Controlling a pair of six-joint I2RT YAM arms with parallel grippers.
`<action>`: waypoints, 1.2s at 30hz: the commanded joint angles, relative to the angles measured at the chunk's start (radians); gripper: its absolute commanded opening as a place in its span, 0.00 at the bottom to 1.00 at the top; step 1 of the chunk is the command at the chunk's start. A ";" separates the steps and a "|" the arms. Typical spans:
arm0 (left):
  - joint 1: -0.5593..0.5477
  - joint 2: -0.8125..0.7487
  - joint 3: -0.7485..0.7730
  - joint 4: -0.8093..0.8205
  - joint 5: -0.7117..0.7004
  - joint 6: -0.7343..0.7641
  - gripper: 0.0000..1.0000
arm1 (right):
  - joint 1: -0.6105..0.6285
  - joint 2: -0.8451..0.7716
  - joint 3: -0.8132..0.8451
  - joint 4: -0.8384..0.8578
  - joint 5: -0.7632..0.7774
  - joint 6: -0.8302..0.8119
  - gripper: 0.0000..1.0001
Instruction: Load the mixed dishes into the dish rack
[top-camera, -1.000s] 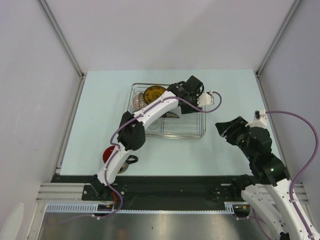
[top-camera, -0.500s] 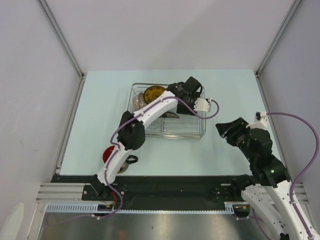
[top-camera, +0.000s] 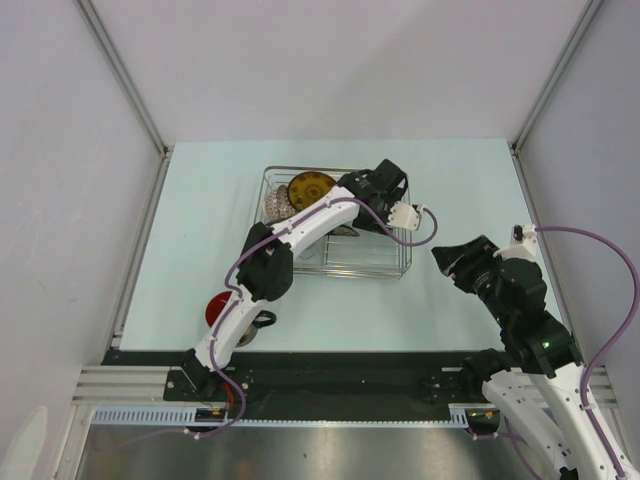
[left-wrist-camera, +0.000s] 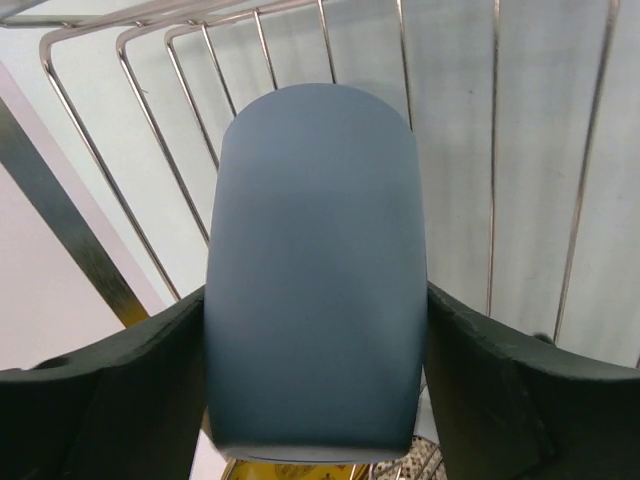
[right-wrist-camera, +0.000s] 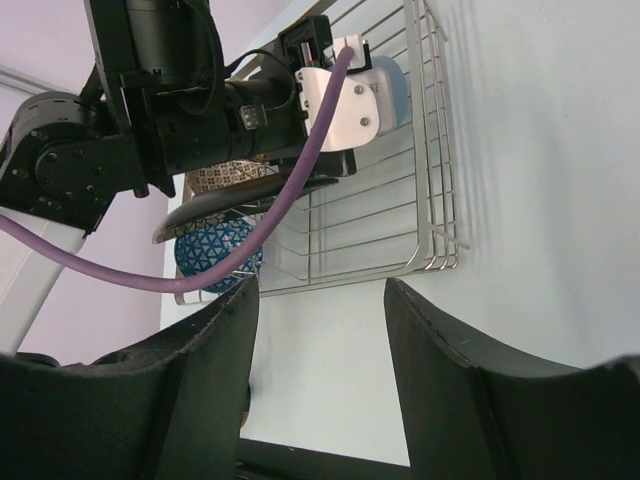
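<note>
My left gripper (top-camera: 383, 186) is opening around the light-blue cup (left-wrist-camera: 315, 270) inside the dish rack (top-camera: 380, 272), at its far right end, with the rack's wires (left-wrist-camera: 495, 150) close behind it. The cup also shows in the right wrist view (right-wrist-camera: 390, 90). In the rack stand the dark plate with the yellow motif (top-camera: 308, 187), the reddish-white bowl (top-camera: 277, 204) and the blue-patterned bowl (right-wrist-camera: 215, 255). The red-inside mug (top-camera: 219, 308) sits on the table near the left arm's base, partly hidden by the arm. My right gripper (top-camera: 455, 262) is open and empty, right of the rack.
The left arm (top-camera: 290, 235) stretches across the rack's near left part. A purple cable (right-wrist-camera: 260, 225) hangs off its wrist over the rack. Grey walls enclose the table on three sides, and a black rail (top-camera: 330, 365) runs along the near edge.
My left wrist has turned and shifted slightly nearer and lower over the rack's right end, with the cup being released. The right arm has barely moved.
</note>
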 joint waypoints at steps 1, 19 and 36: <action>-0.010 -0.043 -0.075 0.055 -0.007 0.013 0.86 | 0.002 -0.009 0.001 0.015 0.005 0.009 0.59; -0.032 -0.160 -0.121 0.120 -0.057 0.021 1.00 | 0.022 0.004 0.000 0.038 -0.015 0.004 0.59; -0.041 -0.169 -0.042 0.149 -0.028 -0.082 1.00 | 0.072 0.004 -0.002 0.031 0.034 0.001 0.59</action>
